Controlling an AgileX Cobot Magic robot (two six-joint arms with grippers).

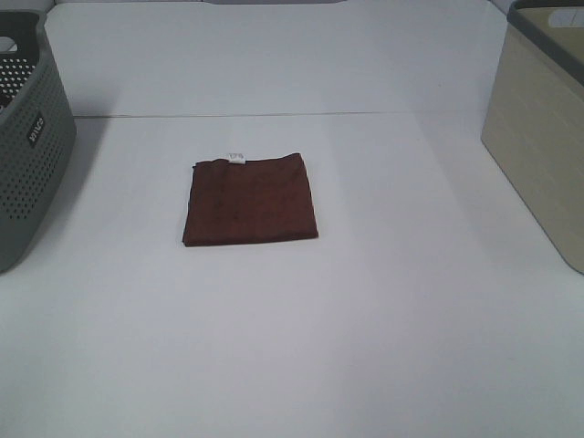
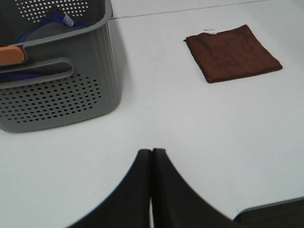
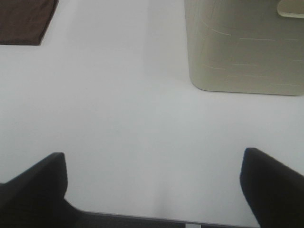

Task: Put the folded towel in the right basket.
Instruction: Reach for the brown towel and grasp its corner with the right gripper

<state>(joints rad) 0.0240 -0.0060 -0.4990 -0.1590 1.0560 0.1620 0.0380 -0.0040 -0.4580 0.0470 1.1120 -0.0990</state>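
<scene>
I have the folded towel [image 1: 251, 201] lying flat on the desk [image 1: 365, 347], well apart from the beige basket [image 1: 538, 137] it has to go into, out toward the middle. It is dark brown, squared up neatly, with a white tag [image 1: 237, 158] at its far edge. The grey perforated basket [image 1: 27, 137] sits farther from the beige basket again, beyond the towel.

My left hand [image 2: 151, 156] has its fingers pressed together on nothing. My right hand [image 3: 153, 159] is spread wide and empty, with the beige basket near it.

I judge the towel light, soft and limp, so it will sag and may unfold if I catch only the top layer. I would pinch the whole stack at the edge nearest the beige basket, pressing down to the desk so that every layer comes up together.
</scene>
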